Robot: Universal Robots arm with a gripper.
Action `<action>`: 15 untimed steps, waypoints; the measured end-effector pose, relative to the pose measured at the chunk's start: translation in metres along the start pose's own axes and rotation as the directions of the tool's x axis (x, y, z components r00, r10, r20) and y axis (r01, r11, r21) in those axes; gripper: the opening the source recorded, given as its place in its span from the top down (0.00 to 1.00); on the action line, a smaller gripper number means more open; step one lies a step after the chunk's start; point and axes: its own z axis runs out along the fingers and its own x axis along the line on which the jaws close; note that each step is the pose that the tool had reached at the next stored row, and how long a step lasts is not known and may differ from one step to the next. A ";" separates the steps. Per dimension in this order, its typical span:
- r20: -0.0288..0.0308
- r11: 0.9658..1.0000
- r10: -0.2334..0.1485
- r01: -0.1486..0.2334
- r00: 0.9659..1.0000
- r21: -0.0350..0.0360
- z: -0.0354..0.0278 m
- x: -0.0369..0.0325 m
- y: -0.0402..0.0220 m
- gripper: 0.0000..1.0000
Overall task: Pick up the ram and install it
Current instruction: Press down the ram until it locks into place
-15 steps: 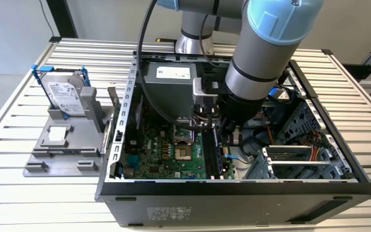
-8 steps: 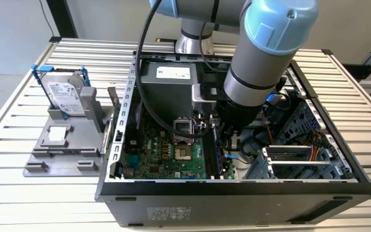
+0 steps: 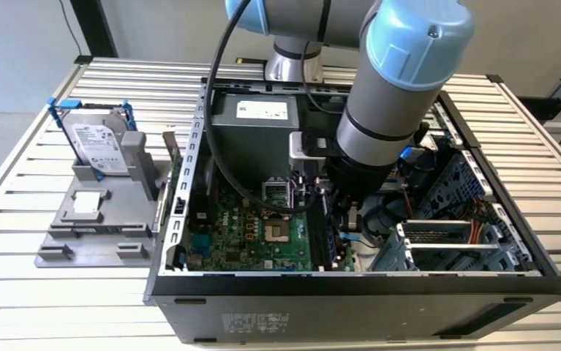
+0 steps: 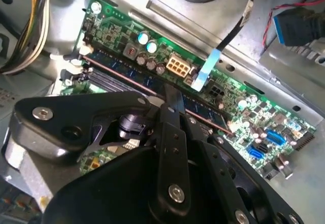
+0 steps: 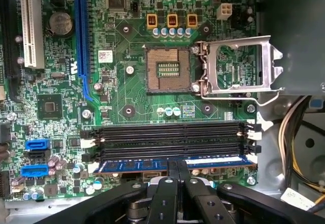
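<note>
Claw (image 5: pixel 177 176) down inside the computer case (image 3: pixel 358 281), fingers pressed together on the top edge of the ram (image 5: pixel 175 163), pushing down on it mid-length. Same pose visible in the second wrist view, closed fingers (image 4: pixel 172 104) on the stick (image 4: pixel 203 108).

Ram sitting in the outermost memory slot on the motherboard (image 5: pixel 127 89), next to three empty black slots (image 5: pixel 167 137). Long, thin, dark blue stick with small black chips along its face, a pale label toward one end. Runs parallel to the neighbouring slots, looks level.

Risks, as judgement:
- One end higher than the other → jammed in the slot, stress on board or contacts.
- White end latches (image 5: pixel 252 129) not swung out → stick blocked from seating.
- Notch off position → hard push bending the stick.
- Thin edge under closed fingertips → slip or tilt under load.
- Can't tell whether fully seated or just resting on the slot.
</note>
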 end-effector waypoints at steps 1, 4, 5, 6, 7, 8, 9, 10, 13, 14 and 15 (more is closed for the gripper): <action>-0.002 1.000 0.000 0.000 1.000 0.000 -0.0023 -0.0007 -0.0001 1.00; 0.003 1.000 0.000 0.000 1.000 0.001 -0.0134 -0.0014 0.0002 1.00; 0.003 1.000 0.000 0.000 1.000 0.000 -0.0183 -0.0016 0.0003 1.00; 0.002 1.000 0.000 0.000 1.000 0.000 -0.0227 -0.0019 0.0004 1.00; 0.002 1.000 0.000 0.000 1.000 0.000 -0.0273 -0.0022 0.0005 1.00; 0.002 1.000 0.000 0.000 1.000 0.000 -0.0319 -0.0025 0.0005 1.00; 0.002 1.000 0.000 0.000 1.000 0.000 -0.0363 -0.0028 0.0006 1.00; 0.002 1.000 0.000 0.000 1.000 0.000 -0.0409 -0.0031 0.0006 1.00; 0.002 1.000 0.000 0.000 1.000 0.000 -0.0544 -0.0041 0.0009 1.00; 0.002 1.000 0.000 0.000 1.000 0.000 -0.0592 -0.0044 0.0009 1.00; 0.002 1.000 0.000 0.000 1.000 0.000 -0.0637 -0.0047 0.0010 1.00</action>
